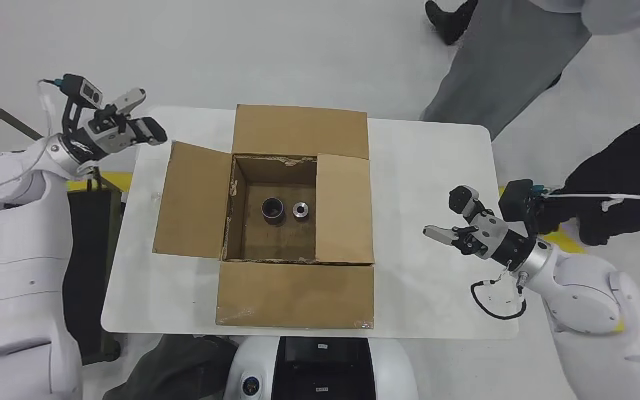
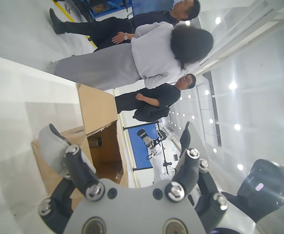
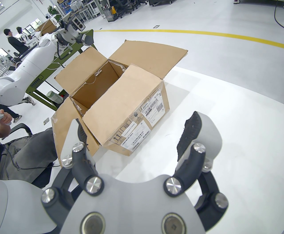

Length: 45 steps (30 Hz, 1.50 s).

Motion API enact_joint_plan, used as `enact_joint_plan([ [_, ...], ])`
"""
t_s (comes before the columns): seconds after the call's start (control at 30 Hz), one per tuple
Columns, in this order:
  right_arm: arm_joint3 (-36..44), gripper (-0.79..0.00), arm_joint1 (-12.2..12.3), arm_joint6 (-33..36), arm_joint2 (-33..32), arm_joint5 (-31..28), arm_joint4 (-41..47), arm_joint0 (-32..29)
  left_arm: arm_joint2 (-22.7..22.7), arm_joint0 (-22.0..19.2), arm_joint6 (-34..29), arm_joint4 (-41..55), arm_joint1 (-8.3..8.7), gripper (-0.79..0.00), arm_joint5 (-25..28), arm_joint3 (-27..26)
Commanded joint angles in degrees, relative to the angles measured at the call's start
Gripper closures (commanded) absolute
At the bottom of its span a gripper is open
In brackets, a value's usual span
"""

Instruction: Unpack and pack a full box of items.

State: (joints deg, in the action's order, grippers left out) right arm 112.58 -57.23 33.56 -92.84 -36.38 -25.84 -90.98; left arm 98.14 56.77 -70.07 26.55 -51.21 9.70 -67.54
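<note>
Top view: left gripper and right gripper, spread empty, flank the box.

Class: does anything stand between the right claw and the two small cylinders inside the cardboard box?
Yes. The box flap nearest the right claw leans partly over the opening, between it and the dark cylinder and the silvery cylinder on the box floor. A reach from above looks unobstructed.

A white round-cornered table stands on a pale grey floor crossed by a curved yellow painted line; an olive-green metal workbench stands beside the table, a blue pegboard panel farther off
</note>
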Motion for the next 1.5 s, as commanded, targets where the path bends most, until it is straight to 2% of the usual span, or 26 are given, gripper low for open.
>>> enact_joint_plan([
  [0.0, 0.0, -0.785, 0.0, 0.0, 0.0, 0.0, 0.0, 0.0, -1.1, -0.3, -0.6, -1.2, 0.06, -0.785, -0.6, 0.7],
  [0.3, 0.0, -0.785, 0.0, 0.0, 0.0, 0.0, 0.0, 0.0, -4.9, -1.4, -2.2, -2.4, 0.01, -0.785, -0.7, 2.9],
  [0.57, 0.0, -0.785, 0.0, 0.0, 0.0, 0.0, 0.0, 0.0, -6.6, -2.3, -11.4, 4.1, 0.07, -0.785, -4.2, 2.9],
  [0.73, 0.0, -0.785, 0.0, 0.0, 0.0, 0.0, 0.0, 0.0, -8.3, -3.3, -13.6, 7.1, -0.12, -0.785, -6.2, 1.3],
  [1.27, 0.0, -0.785, 0.0, 0.0, 0.0, 0.0, 0.0, 0.0, -16.4, -5.4, -11.7, 6.6, -1.00, -0.785, -8.7, -7.3],
  [1.47, 0.0, -0.785, 0.0, 0.0, 0.0, 0.0, 0.0, 0.0, -20.9, -7.1, -10.7, 5.1, -1.61, -0.785, -9.7, -8.4],
])
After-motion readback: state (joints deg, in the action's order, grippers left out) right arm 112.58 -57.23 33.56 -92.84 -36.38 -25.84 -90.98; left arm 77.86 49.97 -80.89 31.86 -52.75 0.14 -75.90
